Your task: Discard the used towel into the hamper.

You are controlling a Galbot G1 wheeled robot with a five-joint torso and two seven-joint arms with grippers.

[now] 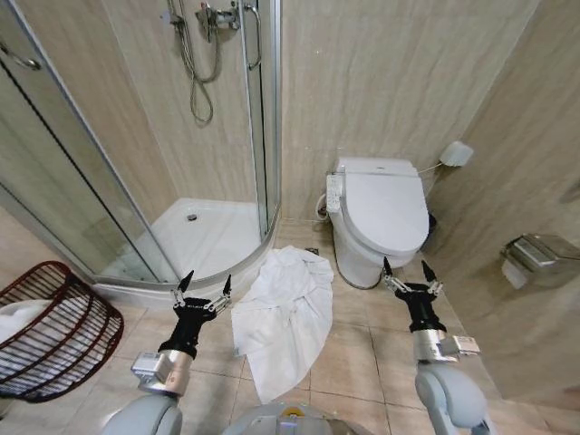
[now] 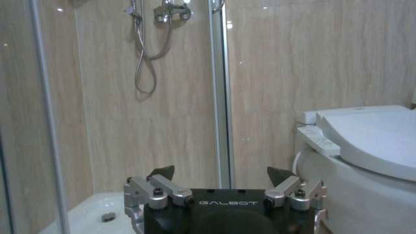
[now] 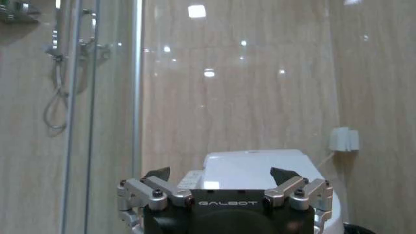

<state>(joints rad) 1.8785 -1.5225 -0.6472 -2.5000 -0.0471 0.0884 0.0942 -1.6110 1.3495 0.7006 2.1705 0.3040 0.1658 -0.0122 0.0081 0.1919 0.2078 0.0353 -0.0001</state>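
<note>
The white towel (image 1: pixel 283 317) lies crumpled on the floor between both grippers, its long axis running near to far. The left gripper (image 1: pixel 202 292), fingers released and empty, is closer to it than the right gripper (image 1: pixel 410 274), also released. The hamper (image 1: pixel 54 331) stands at far left.

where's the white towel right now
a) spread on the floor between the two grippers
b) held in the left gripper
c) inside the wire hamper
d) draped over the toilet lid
a, the towel lies crumpled on the floor tiles between the open left gripper and open right gripper.

Hamper (image 1: pixel 54 331) cropped at left edge
</note>
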